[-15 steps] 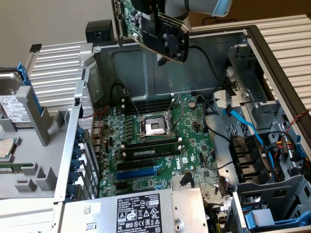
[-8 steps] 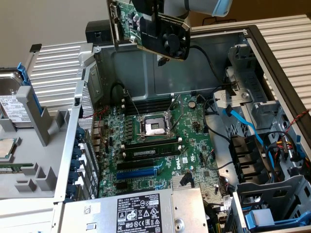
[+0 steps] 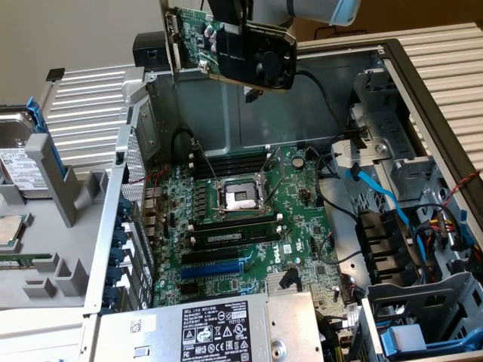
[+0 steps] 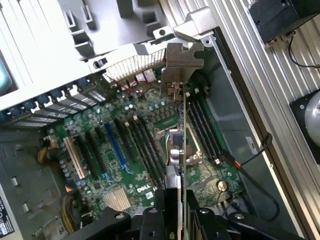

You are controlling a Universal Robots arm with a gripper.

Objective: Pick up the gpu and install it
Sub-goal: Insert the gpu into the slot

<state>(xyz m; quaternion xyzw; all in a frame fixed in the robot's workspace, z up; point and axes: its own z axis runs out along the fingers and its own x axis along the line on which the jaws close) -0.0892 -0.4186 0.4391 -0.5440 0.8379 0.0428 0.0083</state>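
**Arm pose.** The arm's wrist enters at the upper edge of the exterior view and points down toward the motherboard (image 3: 249, 226). It is raised high above the motherboard, over the rear wall of the open computer case (image 3: 302, 105). The gripper (image 3: 240, 34) hangs below the wrist with its fingers directed downward.

**Tool state.** The gripper (image 4: 180, 212) is clamped on the gpu (image 3: 226, 47). In the wrist view, one black finger (image 4: 161, 212) sits on each side of the card's near end, pressing both faces.

**Task item position.** The gpu is held in the air, well above the motherboard and touching no part of it. In the exterior view, the glossy black cooler shroud (image 3: 260, 59) faces the camera. The silver end bracket (image 3: 170, 38) lies toward the exterior view's left, and the card is slightly tilted. In the wrist view, the gpu (image 4: 183, 125) appears edge-on, with its bracket (image 4: 182, 60) at the end farthest from the gripper. Its line passes above the motherboard's CPU socket (image 4: 175, 145).

**Motherboard reference.** The blue expansion slot (image 3: 213, 268) on the motherboard (image 4: 125, 145) is unoccupied. It lies between the CPU socket (image 3: 240, 197) and the power supply (image 3: 219, 328).
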